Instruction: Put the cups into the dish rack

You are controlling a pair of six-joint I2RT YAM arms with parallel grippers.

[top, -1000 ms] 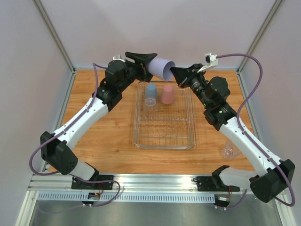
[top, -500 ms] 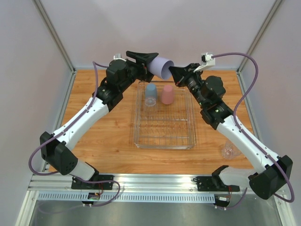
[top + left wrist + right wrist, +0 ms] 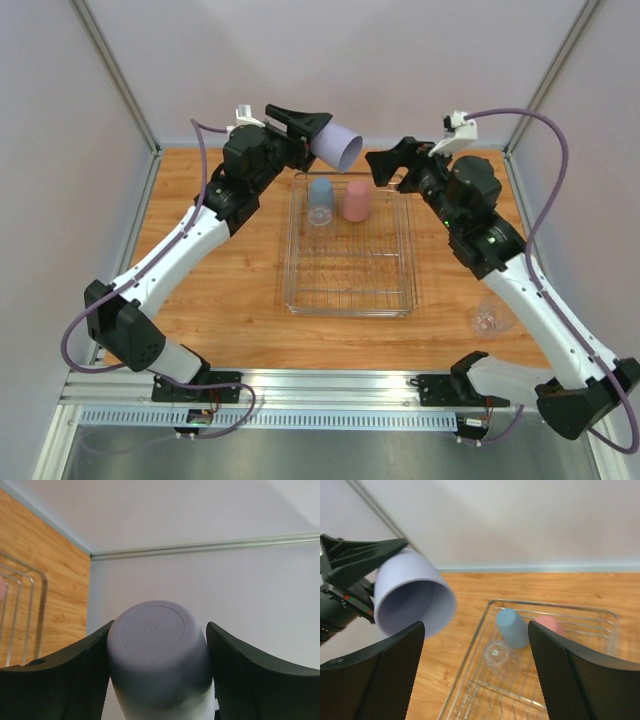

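Wood-grain bench [image 3: 230,300], pale walls [image 3: 400,60] on 3 sides, aluminium rail [image 3: 330,385] along near edge, metal posts [image 3: 118,80] at 2 far corners.

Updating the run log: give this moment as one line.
left gripper: holds lavender plastic cup | right gripper: open, apart | silver wire dish rack: blue cup, pink cup, clear cup

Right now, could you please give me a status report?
Left gripper shut on lavender cup, aloft. Right gripper open, empty. Blue cup and pink cup in dish rack. One clear cup outside it; nothing blocking.
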